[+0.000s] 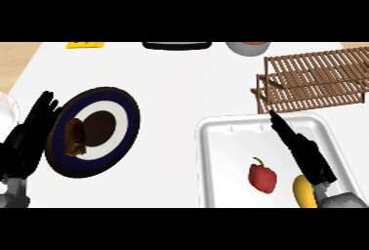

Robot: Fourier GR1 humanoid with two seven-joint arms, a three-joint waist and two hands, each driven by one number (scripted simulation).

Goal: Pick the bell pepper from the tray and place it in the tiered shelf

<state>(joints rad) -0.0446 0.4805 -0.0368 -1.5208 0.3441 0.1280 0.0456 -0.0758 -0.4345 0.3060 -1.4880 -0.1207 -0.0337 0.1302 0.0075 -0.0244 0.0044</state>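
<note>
**Pepper's just sitting in the tray, nobody's got it**

The red bell pepper (262,177) lies in the white tray (216,146) on the counter (173,83), right next to some yellow thing (304,191). The right robot hand (301,149) is over the tray, fingers straight out, pointing toward the wooden tiered shelf (317,80) and not touching the pepper. The left robot hand (30,134) rests open beside a dark plate (132,117).

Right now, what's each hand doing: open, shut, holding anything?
Left hand: open, resting beside the plate, empty.
Right hand: open over the tray, bell pepper not held.
</note>
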